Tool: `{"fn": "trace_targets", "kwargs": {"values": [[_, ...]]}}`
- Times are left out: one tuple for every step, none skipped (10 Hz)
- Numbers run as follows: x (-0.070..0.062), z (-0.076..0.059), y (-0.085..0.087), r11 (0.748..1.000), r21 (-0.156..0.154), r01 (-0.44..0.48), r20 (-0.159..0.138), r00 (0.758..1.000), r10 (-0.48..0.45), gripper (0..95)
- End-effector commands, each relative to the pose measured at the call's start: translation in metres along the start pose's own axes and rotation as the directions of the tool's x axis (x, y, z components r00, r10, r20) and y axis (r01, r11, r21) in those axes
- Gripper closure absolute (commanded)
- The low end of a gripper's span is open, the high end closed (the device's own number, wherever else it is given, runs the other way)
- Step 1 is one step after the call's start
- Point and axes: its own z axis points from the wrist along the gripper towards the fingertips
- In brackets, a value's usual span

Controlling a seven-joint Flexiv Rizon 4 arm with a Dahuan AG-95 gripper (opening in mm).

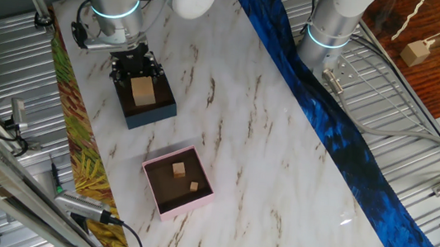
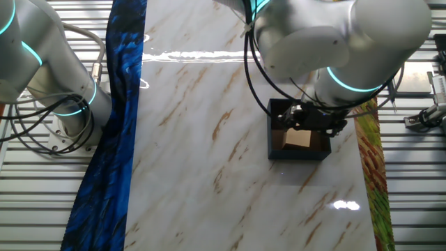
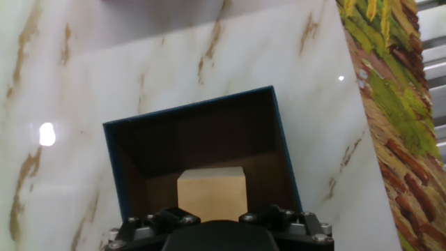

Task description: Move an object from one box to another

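- We see, along the left edge of the white marble-patterned desk (image 1: 269, 129), a strip of yellow-green leaf-patterned cloth (image 1: 76, 144).
- Just right of that strip, near the far end of the desk, sits the navy-blue box (image 1: 143, 102) with low walls.
- A pale wooden block (image 1: 143, 91) rests inside the navy-blue box, close to the wall nearest the arm.
- The claw (image 1: 133, 68) hangs directly over this box; the hand view shows only its black base above the block, but its fingers are apart.
- Nearer the camera, apart from the blue box, lies the pale-pink box (image 1: 177, 182) with a brown inside, holding two small wooden cubes (image 1: 179, 169).
- A glossy blue band (image 1: 344, 129) runs along the desk's right edge.
- We find no readable writing or brand marks anywhere.
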Motion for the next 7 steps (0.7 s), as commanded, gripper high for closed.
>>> {"fn": "trace_targets", "kwargs": {"values": [[0.0, 0.004, 0.0, 1.0, 0.007, 0.001, -0.002, 1.0, -0.001, 19.0], [0.0, 0.006, 0.0, 1.0, 0.009, 0.001, -0.004, 1.0, -0.001, 19.0], [0.0, 0.008, 0.0, 1.0, 0.011, 0.002, -0.005, 1.0, -0.002, 19.0], [0.0, 0.01, 0.001, 1.0, 0.015, 0.001, -0.007, 1.0, -0.001, 19.0], [-0.001, 0.013, 0.002, 1.0, 0.018, -0.001, -0.006, 1.0, 0.001, 19.0], [-0.001, 0.014, 0.001, 1.0, 0.02, -0.004, -0.004, 1.0, 0.004, 19.0], [-0.001, 0.015, 0.001, 1.0, 0.021, -0.009, -0.002, 1.0, 0.009, 19.0]]}}
